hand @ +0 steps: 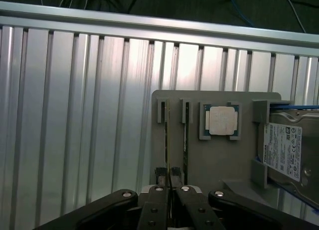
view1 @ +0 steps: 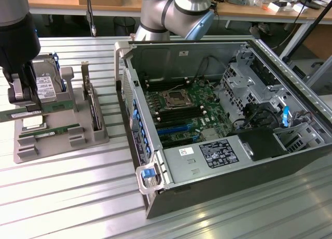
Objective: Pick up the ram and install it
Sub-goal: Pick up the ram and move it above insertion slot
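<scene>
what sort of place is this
Probably a robotics lab or workshop: an open grey metal computer case sits on a ribbed aluminium table, a light-grey robot arm nearby, cluttered wooden benches behind.

Robotics lab or workshop — ribbed metal tabletop (view1: 67, 197), opened computer case (view1: 233, 184), robot arm (view1: 176, 11), parts holder (view1: 62, 140) — cluttered wooden workbench (view1: 236, 10) behind.

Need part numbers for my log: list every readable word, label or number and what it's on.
No text reads clearly.
The hard drive label: too small.
The power supply label: blurred.
The white sticker beside it: blurred.
The whitish label on the ram: unreadable.
</scene>
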### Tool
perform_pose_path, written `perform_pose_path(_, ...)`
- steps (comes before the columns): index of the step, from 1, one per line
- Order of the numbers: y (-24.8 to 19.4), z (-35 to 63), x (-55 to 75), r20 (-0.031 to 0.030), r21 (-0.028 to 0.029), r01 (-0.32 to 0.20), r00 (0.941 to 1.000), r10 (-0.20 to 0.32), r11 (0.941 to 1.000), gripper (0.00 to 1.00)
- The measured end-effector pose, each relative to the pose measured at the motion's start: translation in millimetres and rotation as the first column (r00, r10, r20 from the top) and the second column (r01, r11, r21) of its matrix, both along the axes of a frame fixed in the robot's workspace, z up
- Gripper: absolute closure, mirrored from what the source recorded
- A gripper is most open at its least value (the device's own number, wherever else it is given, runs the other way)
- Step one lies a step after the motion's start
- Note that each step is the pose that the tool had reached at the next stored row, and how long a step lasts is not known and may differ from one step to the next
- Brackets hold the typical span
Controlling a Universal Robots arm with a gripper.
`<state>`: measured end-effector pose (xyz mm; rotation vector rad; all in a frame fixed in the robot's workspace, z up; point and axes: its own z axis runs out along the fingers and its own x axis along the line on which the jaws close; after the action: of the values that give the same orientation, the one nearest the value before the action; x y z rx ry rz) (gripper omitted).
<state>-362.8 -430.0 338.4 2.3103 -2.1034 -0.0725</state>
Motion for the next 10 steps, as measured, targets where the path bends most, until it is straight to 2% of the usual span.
perform_pose_path(10,0.0,10.3,0.0,0.0000,0.0000,0.000,1.0000,0.000,1.0000,0.88)
